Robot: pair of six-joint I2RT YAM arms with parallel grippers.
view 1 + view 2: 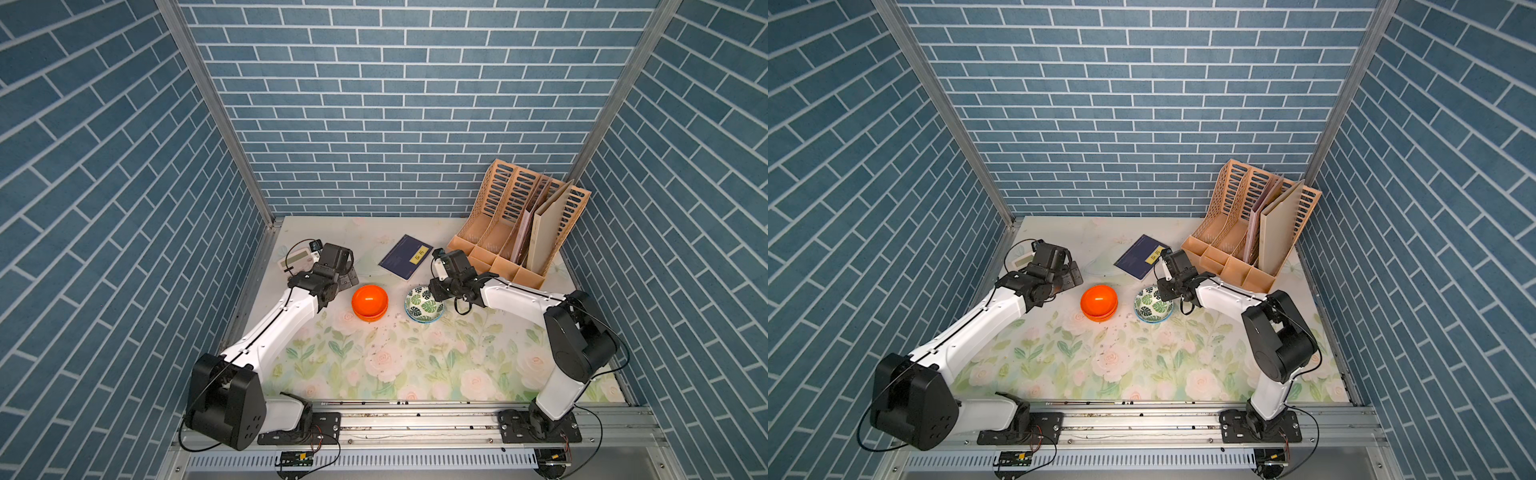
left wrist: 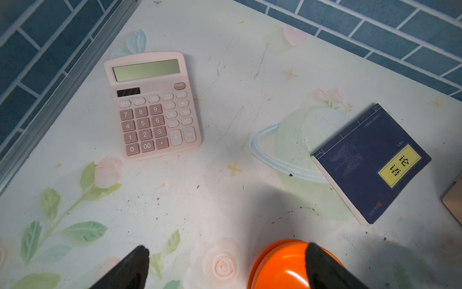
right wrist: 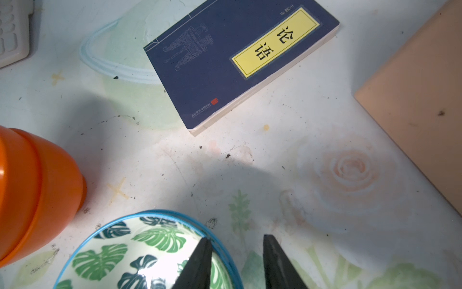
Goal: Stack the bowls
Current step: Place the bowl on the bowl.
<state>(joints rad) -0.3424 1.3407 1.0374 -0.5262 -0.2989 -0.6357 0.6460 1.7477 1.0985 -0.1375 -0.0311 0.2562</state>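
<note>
Nearest us in both top views runs the metal rail (image 1: 415, 419) carrying both arm bases. Beyond it lies the flower-printed table (image 1: 374, 365).

Bowls: we count two stacks mid-table, side by side and near each other but not touching.
- orange bowls (image 1: 370, 302) (image 1: 1099, 302): two nested, upright, on the left arm's side. The right wrist view shows both walls stepped one inside the other (image 3: 37, 187).
- leaf-print bowl (image 1: 424, 304) (image 1: 1153, 304): upright, on the right arm's side. It appears to sit in a second one of its kind, since a doubled blue rim shows in the right wrist view (image 3: 160, 212).

Left tool (image 2: 227, 247): spread wide, holding nothing. One finger (image 2: 322, 265) hangs over the edge of the orange stack, the other over bare table.

Right tool (image 3: 237, 239): narrow gap, set astride the leaf-print bowl's rim. One finger (image 3: 200, 262) is inside the bowl close against the rim; the outer finger stands clear of the wall, so we note no grip.

Also on the table, toward the back wall:
- pink calculator (image 2: 152, 105), beyond the left tool
- dark blue book (image 2: 372, 162) with a yellow label, lying flat between the arms
- tan file rack (image 1: 519, 224) in the right back corner
</note>
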